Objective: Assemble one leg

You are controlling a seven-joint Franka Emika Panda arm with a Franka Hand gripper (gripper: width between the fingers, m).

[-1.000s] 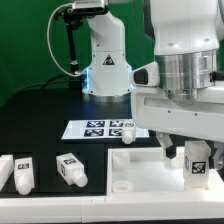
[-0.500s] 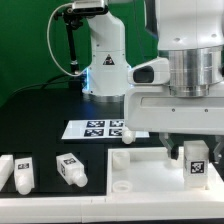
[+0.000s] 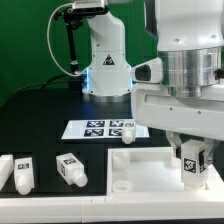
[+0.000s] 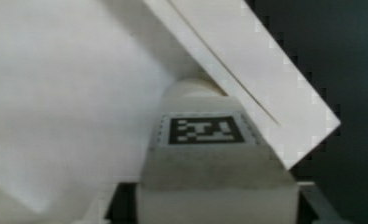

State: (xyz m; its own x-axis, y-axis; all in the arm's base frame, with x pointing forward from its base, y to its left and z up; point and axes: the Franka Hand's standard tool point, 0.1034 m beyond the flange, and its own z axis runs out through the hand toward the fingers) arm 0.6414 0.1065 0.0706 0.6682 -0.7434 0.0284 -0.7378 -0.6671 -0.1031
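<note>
My gripper (image 3: 192, 152) is shut on a leg (image 3: 192, 165), a white square post with a black-and-white tag, and holds it upright over the exterior view's right corner of the big white tray-like piece (image 3: 140, 168). In the wrist view the held leg (image 4: 206, 150) fills the space between my gripper's (image 4: 211, 205) dark fingers, its far end against the tray's surface (image 4: 74, 90) near its raised rim (image 4: 252, 70). Its peg end is hidden. Two more legs (image 3: 21, 171) (image 3: 70, 168) lie at the exterior view's left, and another (image 3: 127, 135) lies behind the tray.
The marker board (image 3: 97, 128) lies flat on the black table behind the tray. The arm's white base (image 3: 105, 60) stands at the back, with a black cable stand (image 3: 62, 40) beside it.
My gripper has closed on the leg. The loose legs and the tray have not moved.
</note>
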